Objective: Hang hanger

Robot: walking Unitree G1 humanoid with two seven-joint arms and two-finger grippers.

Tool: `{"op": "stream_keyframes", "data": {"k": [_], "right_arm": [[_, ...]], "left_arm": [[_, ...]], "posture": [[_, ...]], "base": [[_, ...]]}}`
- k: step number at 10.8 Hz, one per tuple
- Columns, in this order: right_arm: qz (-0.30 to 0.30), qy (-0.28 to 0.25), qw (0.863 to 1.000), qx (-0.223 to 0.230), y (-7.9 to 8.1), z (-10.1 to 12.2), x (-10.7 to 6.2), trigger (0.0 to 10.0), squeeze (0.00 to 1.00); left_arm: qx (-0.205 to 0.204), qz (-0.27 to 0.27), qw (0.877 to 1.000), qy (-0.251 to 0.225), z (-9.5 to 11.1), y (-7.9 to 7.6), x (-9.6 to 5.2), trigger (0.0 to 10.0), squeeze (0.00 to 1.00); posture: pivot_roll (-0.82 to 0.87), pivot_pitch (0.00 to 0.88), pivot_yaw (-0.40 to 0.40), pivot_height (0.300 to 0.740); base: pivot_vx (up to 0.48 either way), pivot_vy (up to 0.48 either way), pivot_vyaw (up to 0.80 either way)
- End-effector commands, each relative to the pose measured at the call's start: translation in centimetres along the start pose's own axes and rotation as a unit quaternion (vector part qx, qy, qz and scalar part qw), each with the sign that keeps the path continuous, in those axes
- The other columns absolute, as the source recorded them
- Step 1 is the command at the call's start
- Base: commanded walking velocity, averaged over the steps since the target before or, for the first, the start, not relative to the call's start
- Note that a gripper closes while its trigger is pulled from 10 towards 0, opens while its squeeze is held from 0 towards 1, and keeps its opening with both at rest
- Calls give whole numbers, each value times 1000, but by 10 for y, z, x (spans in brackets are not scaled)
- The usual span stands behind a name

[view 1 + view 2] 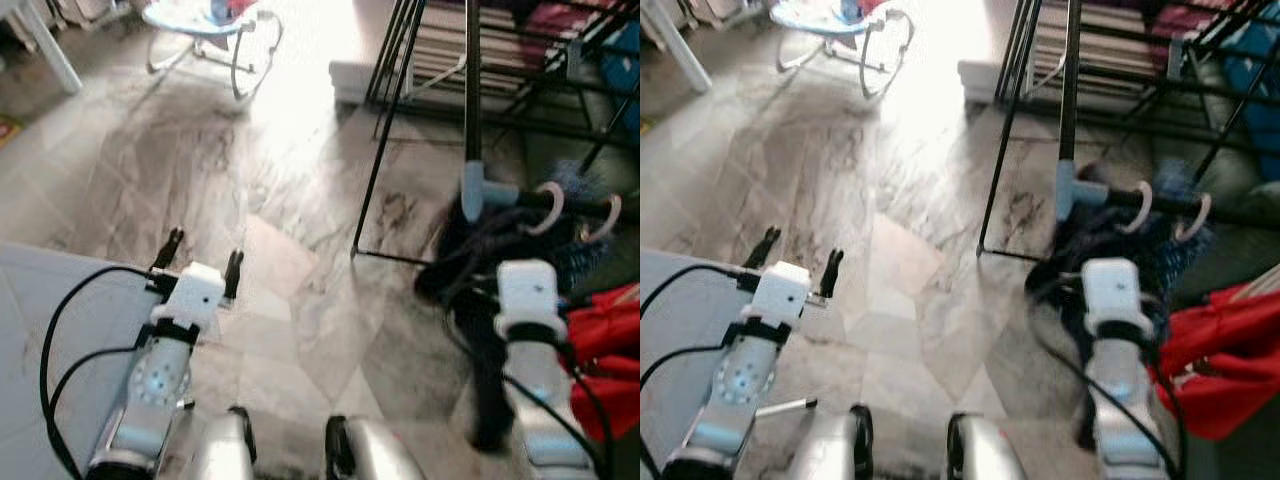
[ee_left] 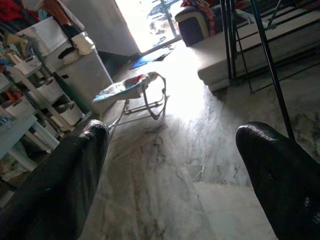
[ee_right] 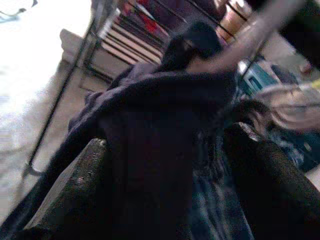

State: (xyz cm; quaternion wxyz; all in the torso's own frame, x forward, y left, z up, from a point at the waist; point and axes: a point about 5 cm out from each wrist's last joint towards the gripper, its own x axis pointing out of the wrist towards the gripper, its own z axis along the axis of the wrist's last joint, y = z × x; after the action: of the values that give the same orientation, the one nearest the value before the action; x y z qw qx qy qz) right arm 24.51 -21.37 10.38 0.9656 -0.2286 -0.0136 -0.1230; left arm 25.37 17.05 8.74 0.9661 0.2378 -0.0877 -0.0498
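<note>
While two pale hanger hooks (image 1: 548,208) sit over a dark rail on the black drying rack (image 1: 470,90), a dark garment (image 3: 150,150) droops below them, lying between the spread fingers (image 3: 75,195) of the right gripper (image 3: 170,200); whether those fingers pinch the cloth cannot be told. Red fabric (image 1: 605,360) lies just beside the right arm. On the other side, the left gripper (image 1: 203,257) hovers over the marble floor (image 1: 200,170), fingers (image 2: 60,185) apart and holding nothing. A baby bouncer (image 1: 205,25) stands well beyond.
</note>
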Motion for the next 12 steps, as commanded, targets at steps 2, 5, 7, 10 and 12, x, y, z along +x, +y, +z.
{"op": "stream_keyframes", "data": {"k": [2, 5, 7, 10, 12], "right_arm": [[43, -3, 999, 23, 12, 3, -4, 10000, 0], [56, 103, 989, 91, 14, -19, -8, 0, 0], [24, 166, 977, 130, 8, -34, -16, 0, 0], [14, 133, 981, 143, 3, -23, -10, 0, 0], [14, 113, 983, 146, 1, -16, -4, 0, 0]], "left_arm": [[-1, -12, 1000, 16, -5, -5, -4, 10000, 0], [1, -14, 1000, 20, -6, -6, -5, 10000, 0], [0, -17, 1000, 20, -6, -7, -4, 10000, 0], [1, -24, 1000, 18, -6, -9, -3, 10000, 0], [4, -23, 1000, 19, -7, -9, -5, 10000, 0]], "posture": [[4, 202, -58, 740], [4, 198, -62, 740], [-3, 194, -62, 740], [-2, 194, -58, 740], [2, 194, -61, 740]], "base": [[0, 0, 0], [0, 0, 0], [0, 0, 0], [0, 0, 0], [0, 0, 0]]}}
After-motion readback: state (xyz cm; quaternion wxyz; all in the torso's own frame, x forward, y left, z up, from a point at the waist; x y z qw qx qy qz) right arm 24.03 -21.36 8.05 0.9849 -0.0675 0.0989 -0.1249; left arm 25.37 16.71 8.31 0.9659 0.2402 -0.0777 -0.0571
